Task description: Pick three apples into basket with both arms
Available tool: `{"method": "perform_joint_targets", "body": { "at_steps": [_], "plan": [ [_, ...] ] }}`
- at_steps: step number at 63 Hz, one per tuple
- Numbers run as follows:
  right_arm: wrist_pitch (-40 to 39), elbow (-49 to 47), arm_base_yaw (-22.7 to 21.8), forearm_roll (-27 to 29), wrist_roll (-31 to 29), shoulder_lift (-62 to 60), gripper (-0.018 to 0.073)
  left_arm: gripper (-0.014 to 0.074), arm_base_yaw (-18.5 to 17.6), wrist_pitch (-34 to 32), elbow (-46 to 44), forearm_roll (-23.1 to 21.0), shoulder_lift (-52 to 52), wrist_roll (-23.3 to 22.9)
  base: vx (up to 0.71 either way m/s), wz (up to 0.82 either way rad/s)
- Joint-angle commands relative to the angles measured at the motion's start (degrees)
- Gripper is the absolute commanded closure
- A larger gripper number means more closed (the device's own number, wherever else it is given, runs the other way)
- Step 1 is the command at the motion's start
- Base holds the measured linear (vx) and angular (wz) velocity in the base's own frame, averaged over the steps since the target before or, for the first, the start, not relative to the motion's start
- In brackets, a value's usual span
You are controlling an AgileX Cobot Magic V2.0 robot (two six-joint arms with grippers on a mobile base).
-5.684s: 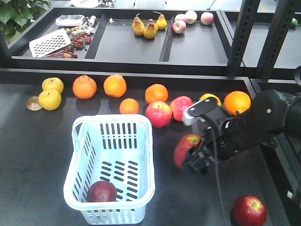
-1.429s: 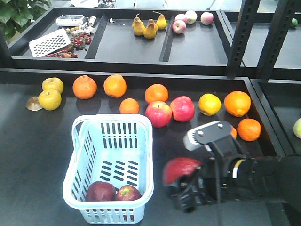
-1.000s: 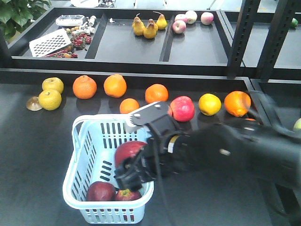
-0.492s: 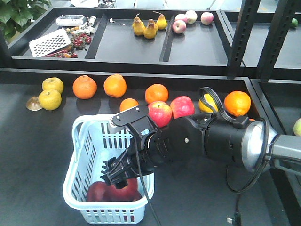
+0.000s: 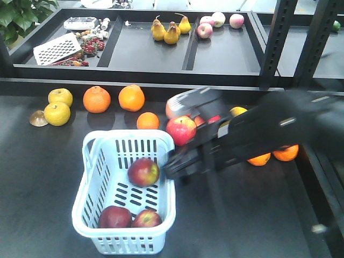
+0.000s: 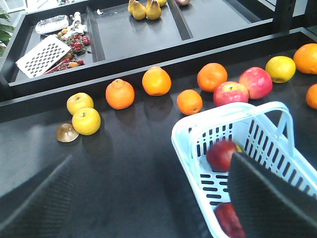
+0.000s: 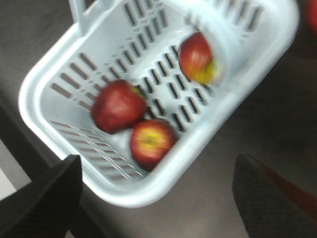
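Dark maroon-red apples, three of them, lie inside the pale blue slotted plastic basket (image 5: pixel 88 161). Two sit side by side at the near end: the darkest apple (image 5: pixel 114 217) on the left, touching the smaller apple with a yellowish blush (image 5: pixel 147 219) on its right. Third apple, red with a yellow-green patch (image 5: pixel 143 172), lies apart from the pair, farther back and close to the basket's right wall. Right wrist view shows the same three apples on the slotted floor.

Basket stands on the dark grey tabletop (image 5: pixel 37 183), long axis running front to back, loop handle (image 5: pixel 92 150) swung down at the far end.

Black right gripper (image 5: pixel 180 165) is just beside the basket's right rim, outside it, smeared by motion blur. In the right wrist view its two dark fingers (image 7: pixel 44 196) stand wide apart with nothing between them. Left gripper's fingers (image 6: pixel 270 198) are spread too, one over the basket's near corner, nothing held.

Behind the basket, a row of fruit on the table: two yellow fruits (image 5: pixel 58 106) at left, oranges (image 5: pixel 131 98) in the middle, two pink-red apples (image 5: pixel 181 130) partly behind the right arm (image 5: pixel 269 129). Farther back, black trays hold yellow pears (image 5: pixel 171 29) and a white grater (image 5: pixel 56 48).
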Motion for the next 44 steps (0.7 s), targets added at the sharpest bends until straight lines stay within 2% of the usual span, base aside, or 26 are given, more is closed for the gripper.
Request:
{"method": "perform_joint_targets", "body": {
  "at_steps": [1,16,31,44],
  "plan": [
    [2.4,-1.8,-4.1,-2.0,0.3,-5.8,-0.0022,0.0006,0.1,-3.6,-1.6,0.1,0.0,-0.6,0.0,0.0],
    [10.8,-1.8,-15.2,-12.8,6.6,-16.5,-0.0022,0.0006,0.1,-3.6,-1.6,0.1,0.0,-0.6,0.0,0.0],
    [19.1,-1.5,-24.9,-13.9,7.0,-24.8,-0.0022,0.0006,0.1,-3.6,-1.6,0.1,0.0,-0.6,0.0,0.0],
    [19.0,3.0,-29.5,-14.1,7.3,-31.4,-0.0022,0.0006,0.1,-3.6,-1.6,0.1,0.0,-0.6,0.0,0.0]
  ]
}}
